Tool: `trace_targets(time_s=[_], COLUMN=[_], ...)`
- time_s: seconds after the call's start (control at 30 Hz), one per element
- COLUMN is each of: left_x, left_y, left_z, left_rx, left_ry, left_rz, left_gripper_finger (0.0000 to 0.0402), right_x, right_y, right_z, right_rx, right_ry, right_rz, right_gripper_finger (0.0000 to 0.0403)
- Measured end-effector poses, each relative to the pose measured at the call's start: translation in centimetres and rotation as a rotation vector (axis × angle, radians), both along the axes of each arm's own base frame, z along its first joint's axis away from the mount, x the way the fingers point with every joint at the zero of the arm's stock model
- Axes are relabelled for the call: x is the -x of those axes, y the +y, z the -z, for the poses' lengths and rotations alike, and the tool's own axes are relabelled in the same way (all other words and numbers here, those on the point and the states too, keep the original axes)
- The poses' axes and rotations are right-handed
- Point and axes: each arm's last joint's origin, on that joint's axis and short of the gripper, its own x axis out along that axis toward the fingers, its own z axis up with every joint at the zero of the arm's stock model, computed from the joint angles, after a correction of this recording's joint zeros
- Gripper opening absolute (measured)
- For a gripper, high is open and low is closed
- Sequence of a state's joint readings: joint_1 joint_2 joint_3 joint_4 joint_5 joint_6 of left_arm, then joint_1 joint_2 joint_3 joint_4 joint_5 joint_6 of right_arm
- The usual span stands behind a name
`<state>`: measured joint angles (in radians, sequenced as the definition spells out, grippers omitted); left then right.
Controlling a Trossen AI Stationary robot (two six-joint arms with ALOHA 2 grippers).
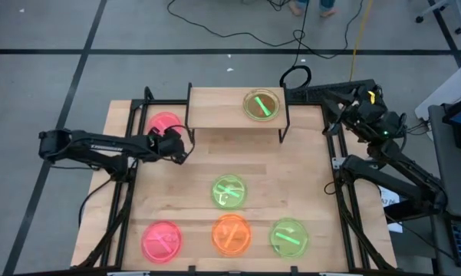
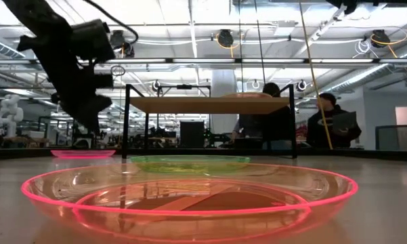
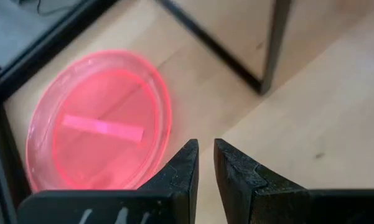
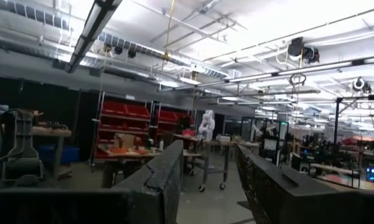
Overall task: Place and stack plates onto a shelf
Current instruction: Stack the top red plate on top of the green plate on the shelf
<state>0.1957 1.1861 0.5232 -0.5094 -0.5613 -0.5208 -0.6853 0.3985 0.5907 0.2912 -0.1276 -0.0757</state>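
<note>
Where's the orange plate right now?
In the high view the orange plate lies on the table's near edge, middle of the front row, between a pink plate and a green plate.

One camera looks straight down on my whole surface point(image 1: 307, 176); another sits at surface height, close behind the orange plate point(image 2: 189, 196), facing the shelf point(image 2: 210, 104), which both share. My left wrist camera looks down close on a pink plate point(image 3: 99, 121); my right faces the room.
</note>
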Motion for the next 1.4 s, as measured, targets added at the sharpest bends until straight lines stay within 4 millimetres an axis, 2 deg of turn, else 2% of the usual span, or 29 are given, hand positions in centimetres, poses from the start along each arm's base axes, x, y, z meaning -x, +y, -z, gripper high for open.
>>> trace_targets(time_s=[0.17, 0.3, 0.8, 1.17, 1.4], left_x=[0.4, 0.6, 0.6, 0.4, 0.5], left_y=[0.6, 0.6, 0.6, 0.6, 1.4], left_z=[1.2, 1.3, 1.3, 1.3, 2.3], left_rx=[0.054, 0.084, 0.024, 0.008, 0.039], left_ry=[0.111, 0.143, 0.338, 0.358, 0.394], left_rz=[-0.026, -0.003, 0.296, 0.340, 0.267], left_gripper_finger=[0.0059, 0.0059, 0.0108, 0.0109, 0.0109], right_x=[0.0, 0.0, -0.1, -0.1, -0.2], right_y=[0.0, 0.0, -0.1, -0.1, -0.2], right_z=[0.1, 0.1, 0.3, 0.4, 0.6], right_rx=[-0.007, -0.009, -0.007, -0.014, -0.016], right_ry=[0.009, 0.013, 0.033, 0.041, 0.064], right_rz=[0.000, -0.003, 0.002, 0.002, 0.007], right_gripper_finger=[0.0132, 0.0132, 0.0132, 0.0132, 0.0132])
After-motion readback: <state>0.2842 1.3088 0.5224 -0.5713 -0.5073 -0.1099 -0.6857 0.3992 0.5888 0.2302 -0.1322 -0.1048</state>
